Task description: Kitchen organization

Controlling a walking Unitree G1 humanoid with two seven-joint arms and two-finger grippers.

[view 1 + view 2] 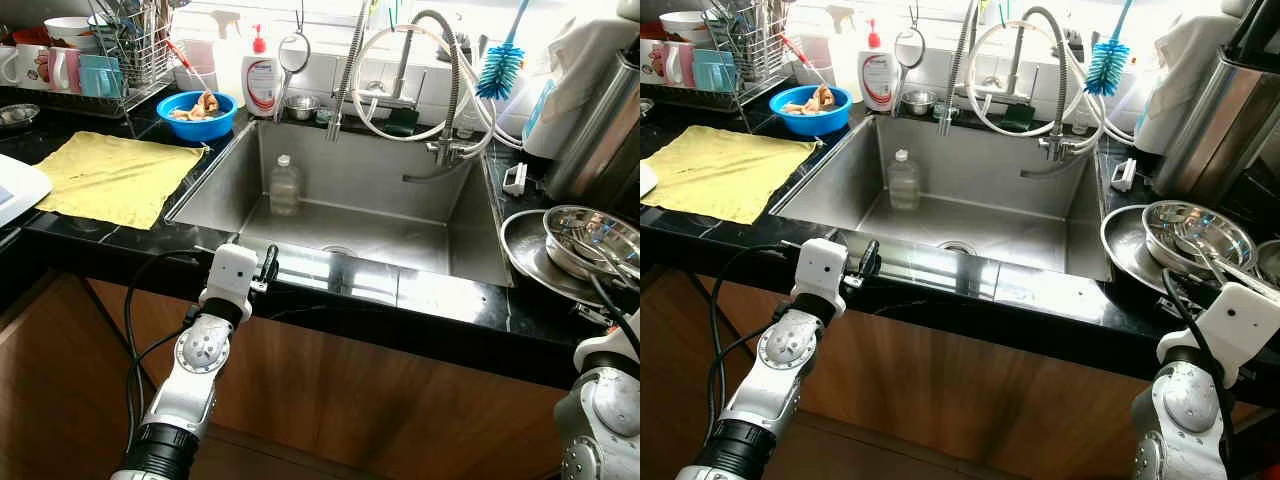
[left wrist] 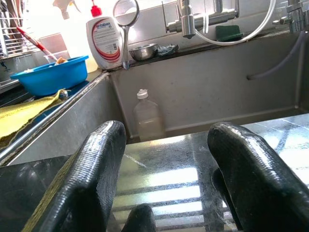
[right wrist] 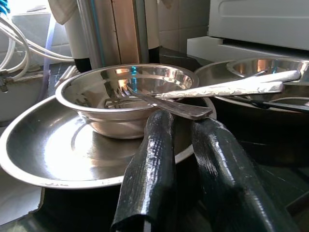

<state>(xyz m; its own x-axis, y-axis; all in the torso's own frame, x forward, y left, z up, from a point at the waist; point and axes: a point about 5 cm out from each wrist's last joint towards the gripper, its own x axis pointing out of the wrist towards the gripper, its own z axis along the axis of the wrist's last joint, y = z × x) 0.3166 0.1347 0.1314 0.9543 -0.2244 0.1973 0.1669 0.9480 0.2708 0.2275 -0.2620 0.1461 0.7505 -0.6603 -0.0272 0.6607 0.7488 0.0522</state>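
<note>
Forks (image 3: 203, 92) across steel bowl (image 3: 126, 99)

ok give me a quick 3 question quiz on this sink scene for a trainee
1. True or false: the plastic bottle stands upright inside the sink.
2. What lies on the counter left of the sink? A yellow cloth, B sponge, C tray.
3. Which hand points at the steel bowl holding cutlery?

Key: 1 true. 2 A. 3 the right hand; the left hand is open at the sink's front edge.
</note>
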